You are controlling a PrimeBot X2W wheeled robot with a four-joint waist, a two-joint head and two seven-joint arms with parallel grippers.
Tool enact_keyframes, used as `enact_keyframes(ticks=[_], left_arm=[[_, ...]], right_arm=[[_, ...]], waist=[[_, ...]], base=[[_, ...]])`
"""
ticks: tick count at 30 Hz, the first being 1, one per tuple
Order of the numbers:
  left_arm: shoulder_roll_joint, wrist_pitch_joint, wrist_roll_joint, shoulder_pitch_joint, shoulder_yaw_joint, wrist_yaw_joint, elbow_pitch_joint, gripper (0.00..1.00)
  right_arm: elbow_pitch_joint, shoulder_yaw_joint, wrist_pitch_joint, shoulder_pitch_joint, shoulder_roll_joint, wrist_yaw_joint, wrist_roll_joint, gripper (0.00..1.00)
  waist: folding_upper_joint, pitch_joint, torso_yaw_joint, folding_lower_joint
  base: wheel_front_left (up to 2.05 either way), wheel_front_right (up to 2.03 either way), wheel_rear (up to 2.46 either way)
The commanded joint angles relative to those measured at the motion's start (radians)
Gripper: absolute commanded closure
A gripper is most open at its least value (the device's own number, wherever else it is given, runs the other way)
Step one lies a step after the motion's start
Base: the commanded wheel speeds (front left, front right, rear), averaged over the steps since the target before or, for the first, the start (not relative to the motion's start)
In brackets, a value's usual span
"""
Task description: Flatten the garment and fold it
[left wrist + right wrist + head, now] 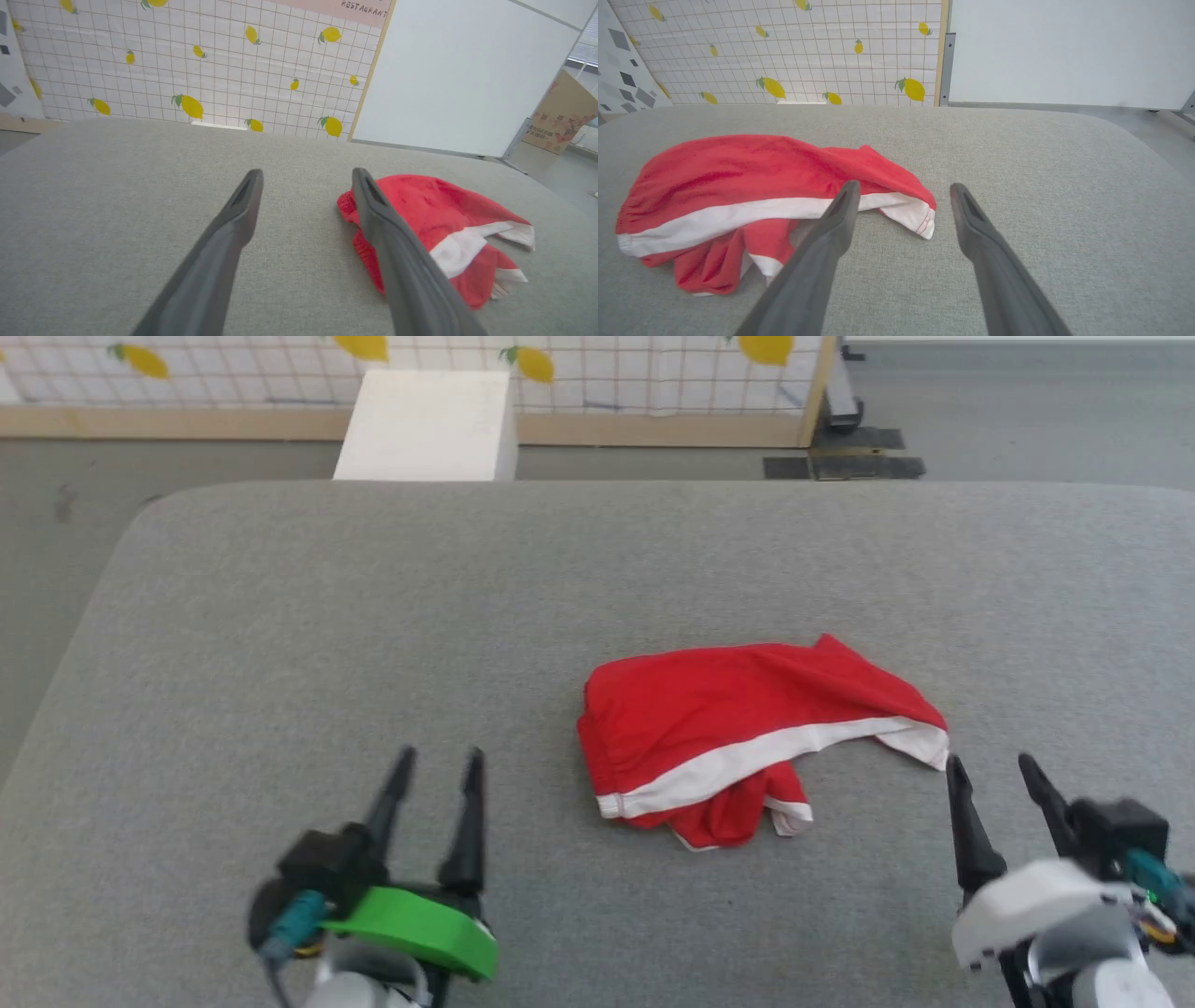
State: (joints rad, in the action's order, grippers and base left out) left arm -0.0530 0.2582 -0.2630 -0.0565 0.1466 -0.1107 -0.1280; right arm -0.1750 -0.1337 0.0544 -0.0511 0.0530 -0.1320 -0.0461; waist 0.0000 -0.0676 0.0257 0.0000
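Item: the garment (747,728), red shorts with white trim, bunched and partly folded over itself, lying right of centre on the grey padded surface (373,616).
Left gripper (442,753): near left, fingers spread, empty, apart from the cloth.
Right gripper (989,760): near right, fingers spread, empty, just beside the white hem corner.

Bright red garment (738,709) with white stripe and hem trim, flecked grey surface (373,616), white wall panel (187,60) with thin grid and yellow green-leaved lemons, left gripper (441,756) black with green collar (420,929), right gripper (990,763) black with white casing (1027,896)
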Motion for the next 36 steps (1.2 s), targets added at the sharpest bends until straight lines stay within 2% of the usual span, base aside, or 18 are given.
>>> enact_keyframes(ticks=[1, 7, 16, 26, 27, 28, 29, 36], left_arm=[[0.003, 0.003, -0.017, 0.001, 0.027, -0.006, -0.030, 0.00], [0.003, -0.090, -0.089, -0.082, 0.130, 0.027, -0.155, 0.00], [0.003, -0.358, -0.207, -0.214, 0.241, 0.083, -0.299, 0.00], [-0.003, -0.411, -0.210, -0.255, 0.250, 0.106, -0.330, 0.00], [-0.005, -0.406, -0.209, -0.256, 0.250, 0.106, -0.328, 0.24], [-0.006, -0.403, -0.209, -0.257, 0.250, 0.106, -0.327, 0.75], [-0.008, -0.402, -0.209, -0.257, 0.251, 0.106, -0.327, 1.00], [-0.020, -0.366, -0.211, -0.237, 0.242, 0.117, -0.309, 1.00]], right_arm=[[0.014, 0.004, 0.022, 0.030, -0.002, 0.001, -0.029, 0.00], [0.049, 0.013, 0.070, 0.095, -0.003, 0.001, -0.107, 0.00], [0.086, 0.031, 0.083, 0.086, -0.003, 0.001, -0.130, 0.00], [0.056, 0.051, 0.101, 0.077, -0.003, 0.001, -0.152, 0.00], [0.053, 0.051, 0.103, 0.076, -0.003, 0.001, -0.155, 0.00], [0.050, 0.052, 0.106, 0.075, -0.003, 0.001, -0.157, 0.00], [0.048, 0.053, 0.107, 0.074, -0.003, 0.001, -0.157, 0.00], [0.043, 0.051, 0.107, 0.067, -0.003, 0.001, -0.154, 0.00]], waist=[[0.0000, 0.017, 0.023, 0.0000], [0.0000, 0.006, 0.056, 0.0000], [0.0000, -0.035, 0.118, 0.0000], [0.0000, -0.053, 0.156, 0.0000], [0.0000, -0.054, 0.157, 0.0000], [0.0000, -0.055, 0.158, 0.0000], [0.0000, -0.055, 0.158, 0.0000], [0.0000, -0.051, 0.148, 0.0000]], base=[[0.00, 0.00, 0.00], [0.00, 0.00, 0.00], [0.00, 0.00, 0.00], [0.00, 0.00, 0.00], [0.00, 0.00, 0.00], [0.00, 0.00, 0.00], [0.00, 0.00, 0.00], [0.00, 0.00, 0.00]])
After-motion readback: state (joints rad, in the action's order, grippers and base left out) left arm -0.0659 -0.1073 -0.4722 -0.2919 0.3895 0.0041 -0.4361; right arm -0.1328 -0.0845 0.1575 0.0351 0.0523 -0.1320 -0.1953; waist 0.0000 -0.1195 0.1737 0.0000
